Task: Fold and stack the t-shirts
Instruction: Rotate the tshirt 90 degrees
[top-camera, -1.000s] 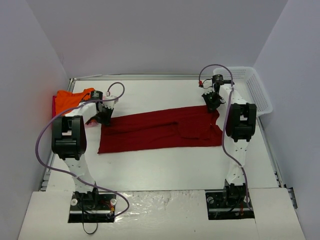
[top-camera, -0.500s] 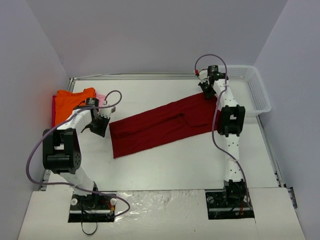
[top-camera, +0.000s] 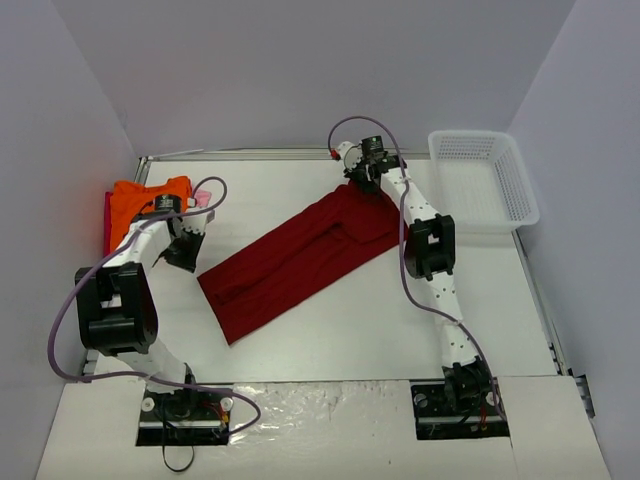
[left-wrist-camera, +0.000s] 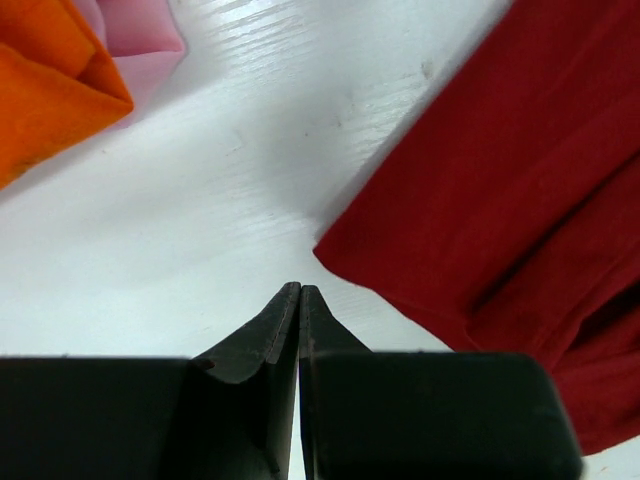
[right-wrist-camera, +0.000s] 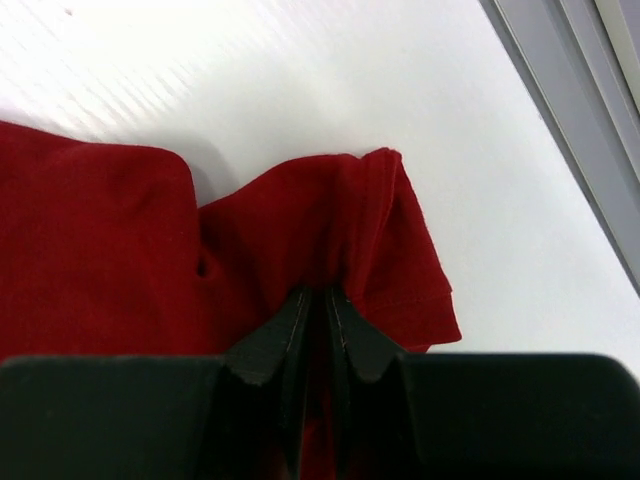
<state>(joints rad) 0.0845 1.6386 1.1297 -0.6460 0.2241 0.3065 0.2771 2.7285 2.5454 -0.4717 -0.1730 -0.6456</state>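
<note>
Red shirt (top-camera: 300, 255): right gripper (right-wrist-camera: 318, 292) jaws nearly together, pinching a bunched edge at its far end. Left gripper (left-wrist-camera: 300, 288) jaws closed, empty, over table (left-wrist-camera: 200, 200) just beside the near corner. Shirt lies diagonal mid-table, folded lengthwise. Likely laying it out; next move probably needs a flat release, then a cross fold.

Red t-shirt (right-wrist-camera: 100, 250) between tool (right-wrist-camera: 318, 297) tips

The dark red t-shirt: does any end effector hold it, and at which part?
The right end effector pinches the dark red t-shirt at a bunched fold at its far end. The left end effector is shut, holding nothing.
</note>
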